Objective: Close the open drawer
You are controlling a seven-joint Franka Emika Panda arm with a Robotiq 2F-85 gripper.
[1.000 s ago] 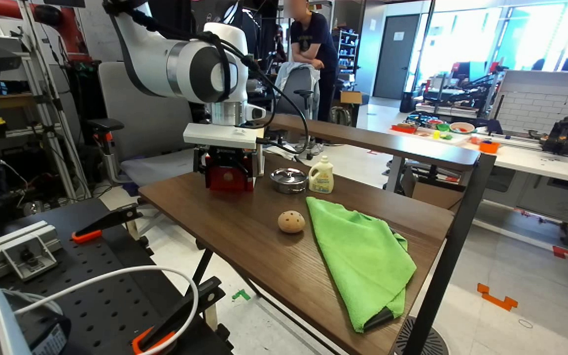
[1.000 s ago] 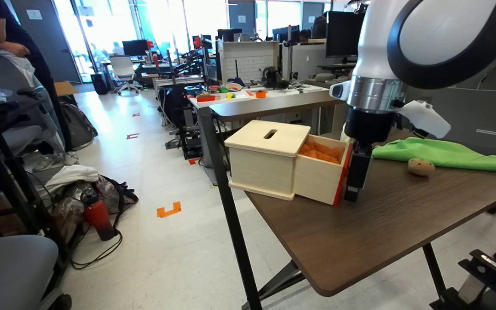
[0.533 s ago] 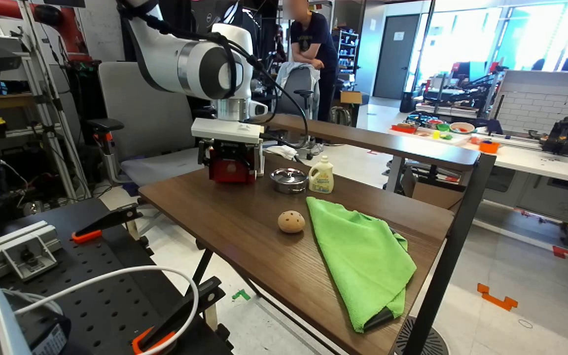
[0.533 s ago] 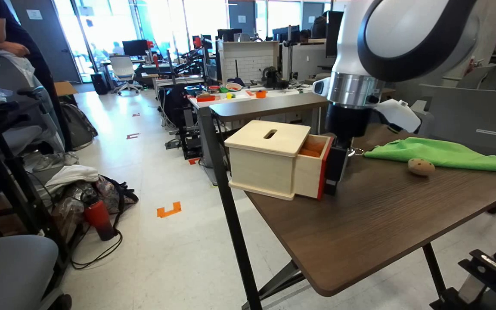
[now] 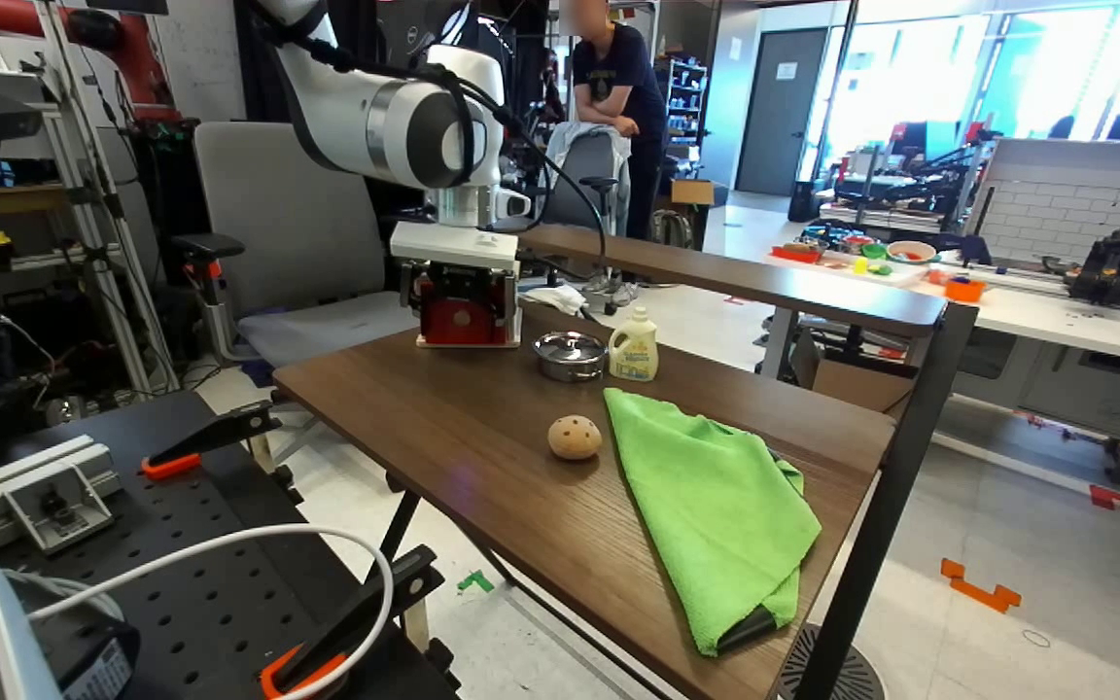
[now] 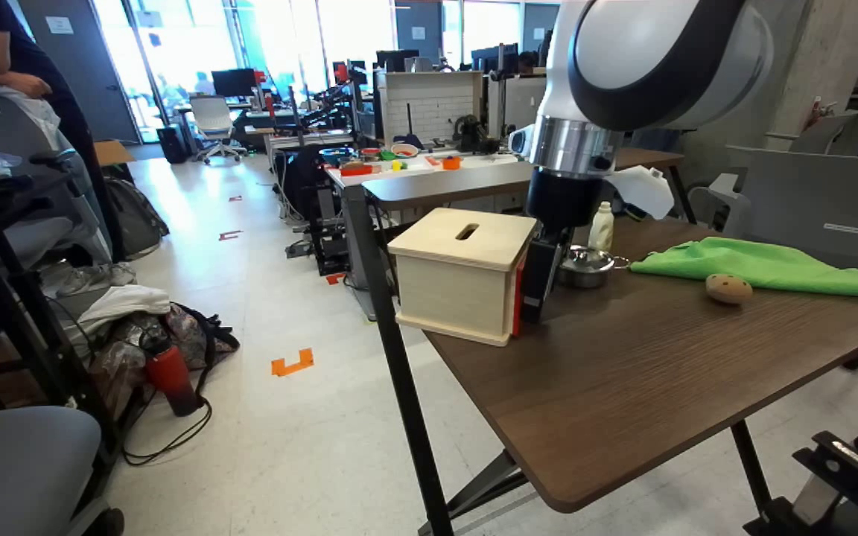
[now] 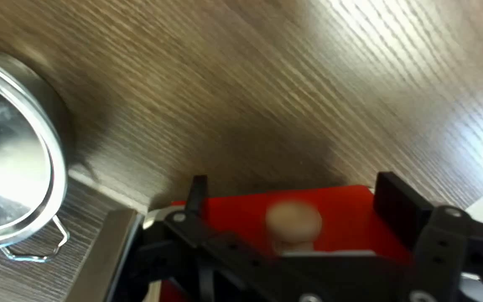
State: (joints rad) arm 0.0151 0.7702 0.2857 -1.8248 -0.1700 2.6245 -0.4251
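The red-fronted drawer point(image 6: 518, 305) sits in the light-wood box point(image 6: 450, 290), its front close against the box's end. No drawer side or orange contents show. The red front also shows in an exterior view point(image 5: 484, 332) and in the wrist view point(image 7: 344, 214), with a round tan knob point(image 7: 294, 221) in its middle. My gripper point(image 7: 292, 182) is open, pointing down, its fingers apart on either side of the knob. In an exterior view the gripper point(image 6: 533, 309) stands right against the red front; exact contact cannot be told. Nothing is held between the fingers.
A lidded metal pot point(image 5: 570, 358) stands close beside the gripper, also in the wrist view point(image 7: 15, 167). A cream bottle point(image 5: 634, 350) stands behind it. A tan round object point(image 5: 575, 437) and a green cloth point(image 5: 716, 515) lie farther along the brown table point(image 6: 660, 387).
The gripper has moved toward the box with the red front ahead of it. The drawer has slid in from well out to close against the box. The box has stayed put.
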